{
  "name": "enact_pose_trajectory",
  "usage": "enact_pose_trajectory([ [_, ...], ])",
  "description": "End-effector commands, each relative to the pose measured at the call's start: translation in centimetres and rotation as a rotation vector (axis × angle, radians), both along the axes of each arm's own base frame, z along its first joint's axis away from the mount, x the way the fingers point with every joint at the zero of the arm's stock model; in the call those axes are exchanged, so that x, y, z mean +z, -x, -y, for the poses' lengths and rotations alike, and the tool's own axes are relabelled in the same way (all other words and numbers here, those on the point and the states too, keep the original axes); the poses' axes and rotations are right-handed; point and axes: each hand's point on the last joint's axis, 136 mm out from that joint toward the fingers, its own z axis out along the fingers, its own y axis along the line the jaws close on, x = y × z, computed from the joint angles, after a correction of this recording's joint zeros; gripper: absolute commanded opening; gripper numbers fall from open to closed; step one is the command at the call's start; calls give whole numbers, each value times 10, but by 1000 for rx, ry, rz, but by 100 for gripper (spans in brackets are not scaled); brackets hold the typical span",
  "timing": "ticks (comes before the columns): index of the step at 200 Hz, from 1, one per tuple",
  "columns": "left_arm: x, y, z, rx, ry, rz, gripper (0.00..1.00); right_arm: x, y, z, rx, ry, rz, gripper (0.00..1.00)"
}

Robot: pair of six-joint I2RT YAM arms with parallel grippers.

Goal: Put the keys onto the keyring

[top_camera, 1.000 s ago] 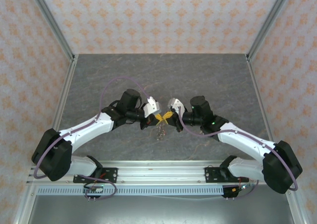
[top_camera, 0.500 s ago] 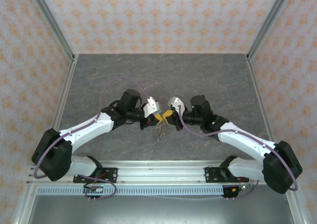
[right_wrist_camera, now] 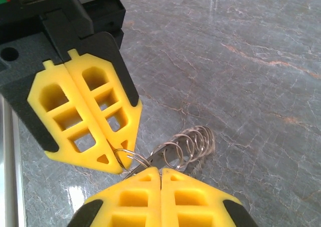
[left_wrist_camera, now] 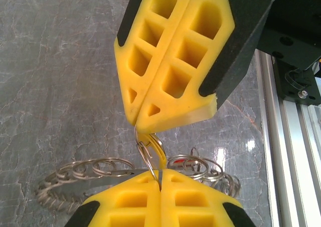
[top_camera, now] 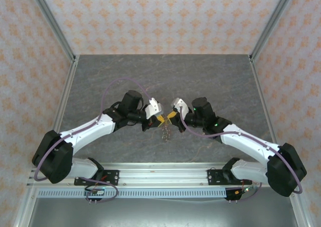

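Keyring point(right_wrist_camera: 186, 146), silvery overlapping wire loops, spring-like coil

Arms point(top_camera: 85, 134) were white-shelled with black joints; a lilac cable point(top_camera: 120, 80) ran along each. Fingers point(left_wrist_camera: 125, 207) were yellow latticed plastic on black backs.

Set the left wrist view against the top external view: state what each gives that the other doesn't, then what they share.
Left wrist: close up, a thin wire loop pinched between the left gripper and right gripper, and the keyring resolved into separate metal coils. Top external: both arms whole, the purple cables, the base rail and the patterned walls. Shared: both grippers shut, tip to tip, over the grey table, the keyring beside them.
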Motion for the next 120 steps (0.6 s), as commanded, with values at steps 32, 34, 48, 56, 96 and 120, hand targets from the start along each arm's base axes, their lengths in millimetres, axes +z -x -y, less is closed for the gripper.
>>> enact_pose_trajectory([
  [32, 10, 2, 4, -20, 35, 38, 0, 11, -22, 10, -147, -11, -13, 0],
  [34, 9, 1, 4, -17, 34, 39, 0, 11, -21, 9, -146, -11, -15, 0],
  [48, 6, -2, 3, 5, 38, 38, 0, 13, -20, 9, -139, -20, -15, 0],
  [56, 4, -2, 4, 15, 45, 37, 0, 15, -19, 8, -135, -31, -9, 0],
  [96, -7, -10, 0, 82, 51, 55, 0, 18, -20, 8, -138, -24, -15, 0],
  [120, -9, -14, -1, 109, 66, 66, 0, 17, -19, 7, -127, -8, -15, 0],
])
